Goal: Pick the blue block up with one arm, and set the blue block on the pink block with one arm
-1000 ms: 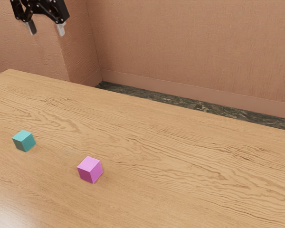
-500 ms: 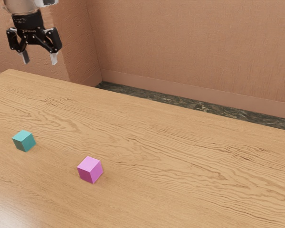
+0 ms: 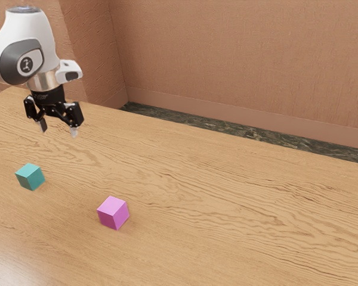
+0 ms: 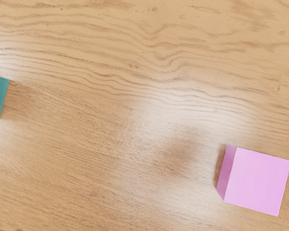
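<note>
1. Down came the pincer (image 3: 58,129), jaws apart, empty.
2. Blue block (image 3: 30,176) sat on the worktop (image 3: 227,190), apart from the pink block (image 3: 113,213).
3. Looked light and rigid; flat opposite sides suited gripping.

Soft, even, warm light fills the scene, and the blue block (image 3: 30,176) and pink block (image 3: 113,213) cast only faint shadows. In the wrist view a pale sheen crosses the table (image 4: 149,115) around a soft dark patch.

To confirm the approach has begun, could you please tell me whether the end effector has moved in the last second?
Yes. The end effector has come down toward the table, closer to the stationary blue block.
</note>
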